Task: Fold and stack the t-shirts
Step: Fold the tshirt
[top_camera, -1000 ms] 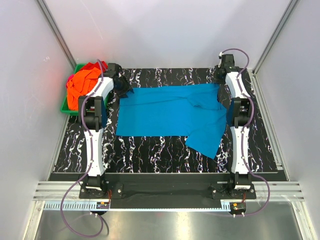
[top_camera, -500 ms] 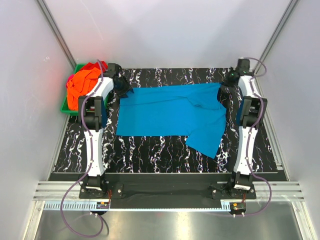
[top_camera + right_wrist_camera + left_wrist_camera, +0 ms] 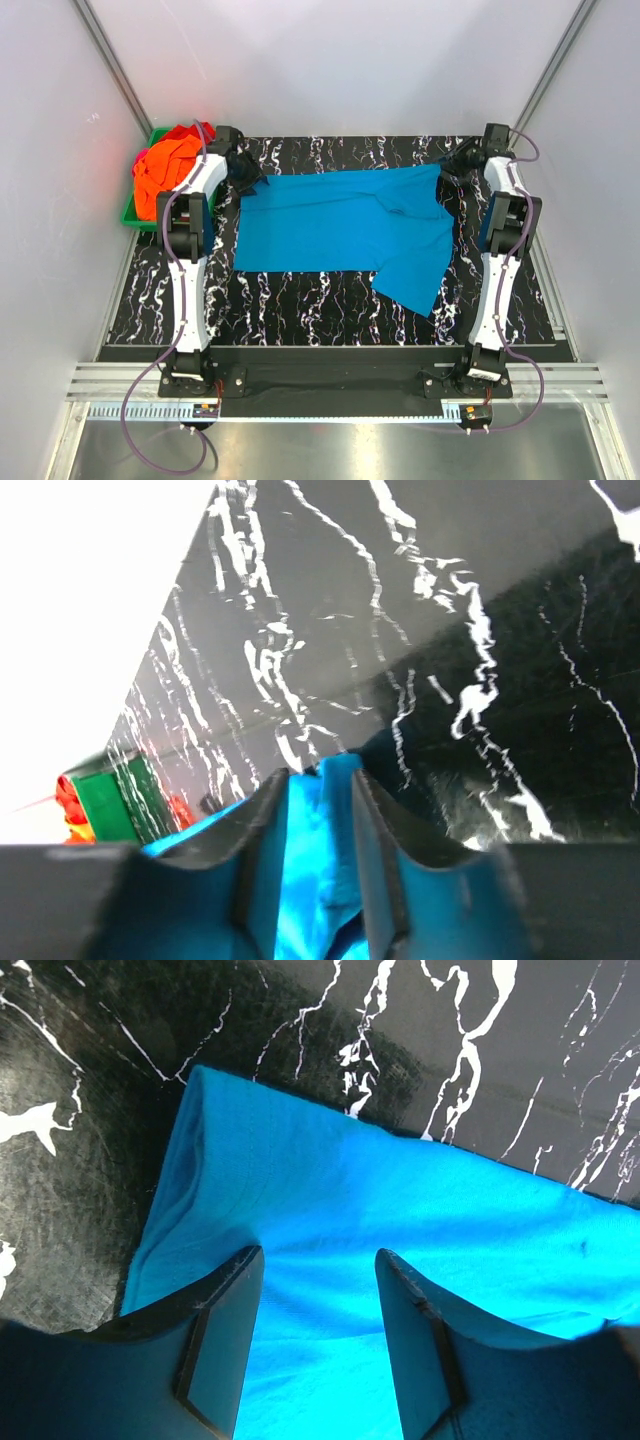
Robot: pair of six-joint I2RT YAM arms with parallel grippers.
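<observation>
turquoise t-shirt [image 3: 340,220]: matt soft cloth | table [image 3: 300,300]: glossy (marble-patterned) | bin [image 3: 128,212]: seemingly plastic

Robotics lab test cell, not a home or shop: white panel walls [image 3: 330,60] on aluminium frame struts [image 3: 108,60] box in a black marble-print table [image 3: 300,300]; 2 robot arms, left [image 3: 190,270] & right [image 3: 497,270], bolted at its near edge w/ loose purple cables [image 3: 135,440]; bare sheet metal [image 3: 330,450] in front; green bin [image 3: 128,215] far left.

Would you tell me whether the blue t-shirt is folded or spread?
Mostly spread: the blue t-shirt lies flat on the table, its right end rumpled.
</observation>
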